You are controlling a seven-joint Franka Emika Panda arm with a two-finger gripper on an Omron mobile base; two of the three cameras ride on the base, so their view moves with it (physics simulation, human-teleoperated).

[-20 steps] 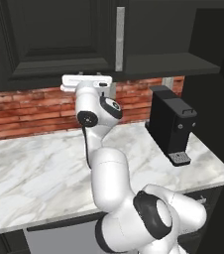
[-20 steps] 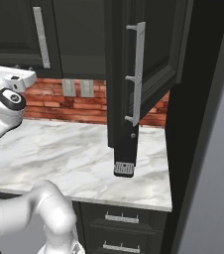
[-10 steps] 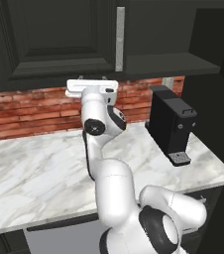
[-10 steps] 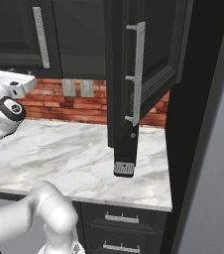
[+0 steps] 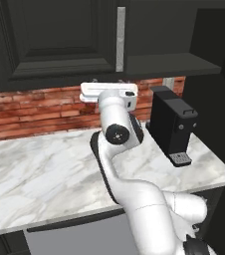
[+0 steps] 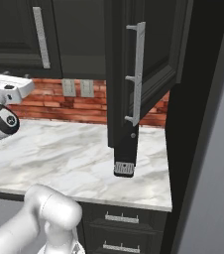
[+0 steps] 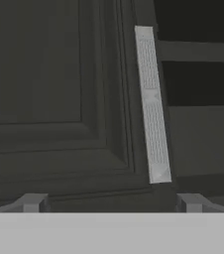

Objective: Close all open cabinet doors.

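Observation:
A closed matte-black cabinet door [image 7: 44, 84] with its silver bar handle [image 7: 152, 104] faces my gripper [image 7: 110, 203], which is open and holds nothing. The door stands a short way off from the fingertips [image 7: 32, 202]. Right of that handle the cabinet's interior shelves [image 7: 198, 52] are exposed. My white hand [image 5: 109, 93] hangs just under the wall cabinets, below the closed door's handle [image 5: 120, 40]. The open cabinet door [image 6: 158, 54] swings out over the counter, and its handle [image 6: 139, 74] faces the room.
A black coffee machine [image 5: 173, 124] stands on the marble counter [image 5: 40, 169] under the open cabinet, its drip tray [image 6: 125, 168] showing below the open door. A brick backsplash [image 5: 35, 112] runs behind. Base drawers [image 6: 121, 218] sit under the counter. A tall dark panel [image 6: 193, 124] closes off the right.
My hand has shifted to the right and slightly down under the wall cabinets. The doors have not moved.

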